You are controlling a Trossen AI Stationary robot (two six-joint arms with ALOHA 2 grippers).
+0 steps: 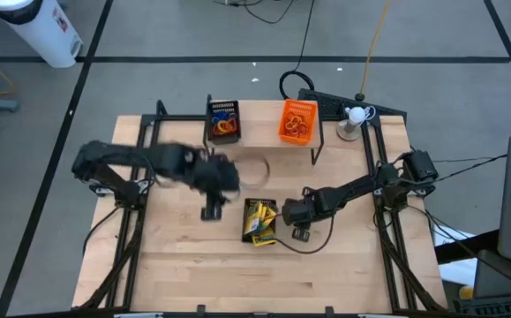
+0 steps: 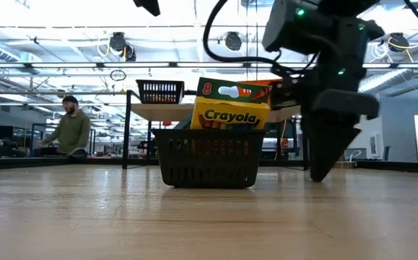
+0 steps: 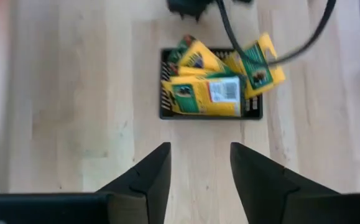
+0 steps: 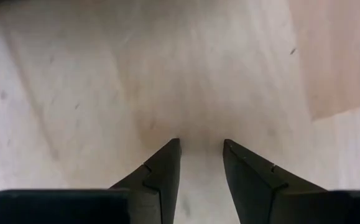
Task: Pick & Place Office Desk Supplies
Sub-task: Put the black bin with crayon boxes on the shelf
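Note:
A black mesh tray (image 1: pixel 260 221) stands on the table's middle with several yellow-and-green crayon boxes (image 3: pixel 207 93) piled in it; one box (image 3: pixel 263 61) leans out over its rim. My left gripper (image 3: pixel 199 149) hovers open and empty above bare wood, just left of that tray (image 3: pixel 167 112). My right gripper (image 4: pixel 201 144) is open and empty too, pointing down close over the wood at the tray's right side (image 1: pixel 297 230). On the shelf at the back stand a black tray with coloured rubber bands (image 1: pixel 224 122) and an orange tray (image 1: pixel 297 122).
The light wooden shelf (image 1: pixel 264 108) runs along the table's far side. A white ball on a stand (image 1: pixel 354 117) sits at its right end. A faint thin loop (image 1: pixel 255 168) before the shelf is my left arm's cable, blurred by motion. Bare wood stretches along the near edge (image 1: pixel 264 283).

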